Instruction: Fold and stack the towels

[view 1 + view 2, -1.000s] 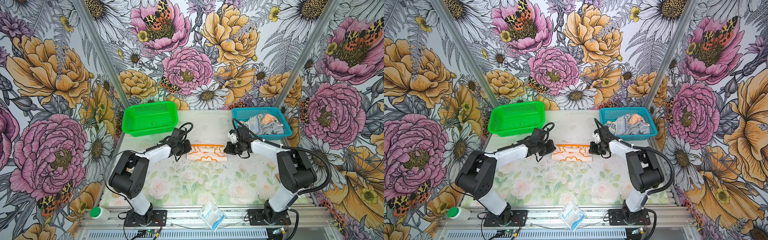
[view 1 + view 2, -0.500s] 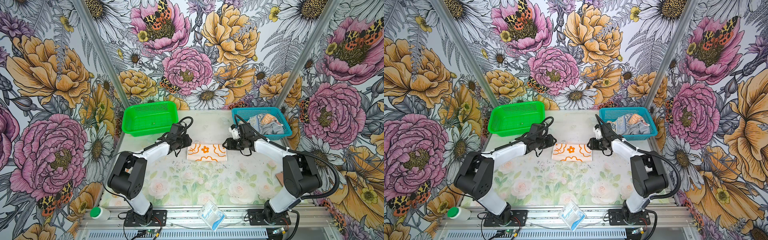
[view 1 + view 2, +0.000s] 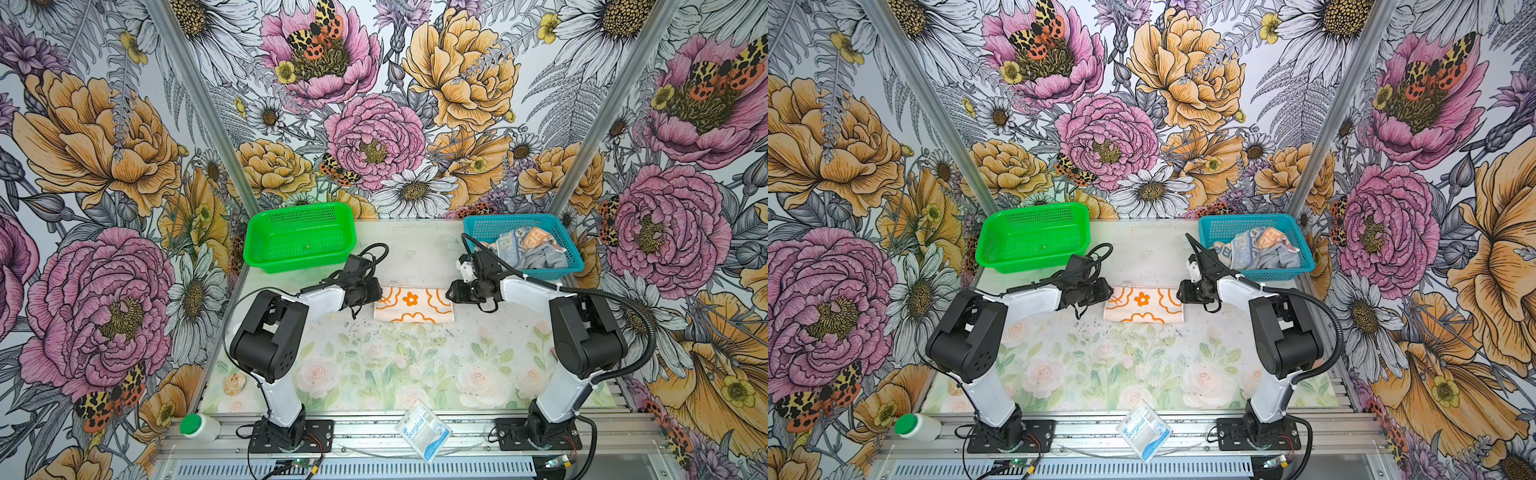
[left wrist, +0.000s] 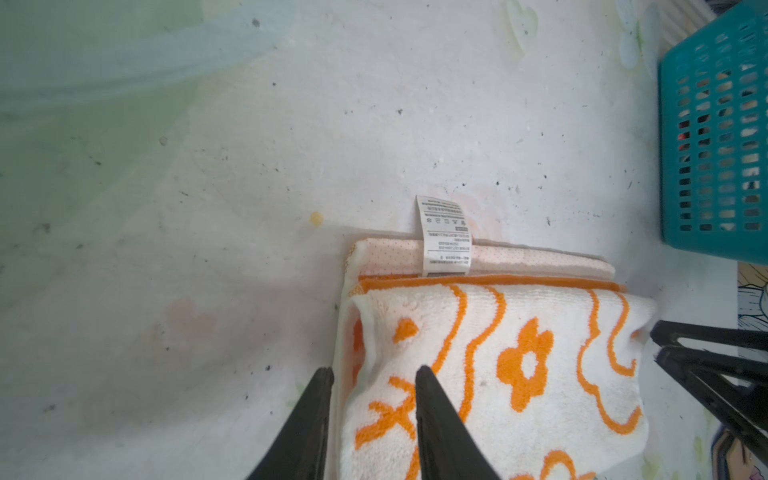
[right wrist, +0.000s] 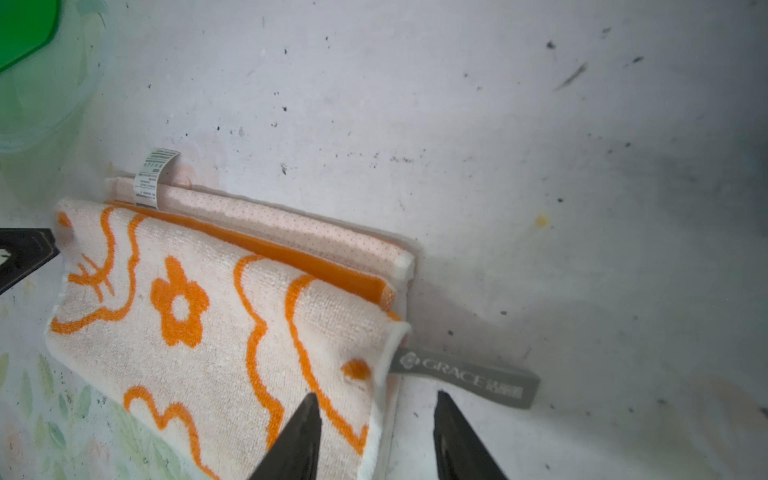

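Table point(image 3: 415, 365): floral top, your two arms reach toward 12 o'clock.
Green basket point(image 3: 299, 264): at 11 o'clock; you see only its bare floor.
Blue basket point(image 3: 540, 274): at 1 o'clock, holds the crumpled lettered towel point(image 3: 519, 245) and grey towel point(image 3: 548, 259).
Flower towel point(image 3: 413, 305): folded flat, mid-table.
Left gripper point(image 4: 374, 369): at the towel's 9 o'clock, jaws spread astride its edge.
Right gripper point(image 5: 376, 397): at its 3 o'clock, likewise spread.

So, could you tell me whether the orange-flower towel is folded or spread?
Folded: the orange-flower towel lies doubled, its top layer overlapping a lower one.

Cream towel point(image 4: 498, 374) — looped terry cloth, matt; green basket point(image 3: 291, 218) — glossy perforated plastic.
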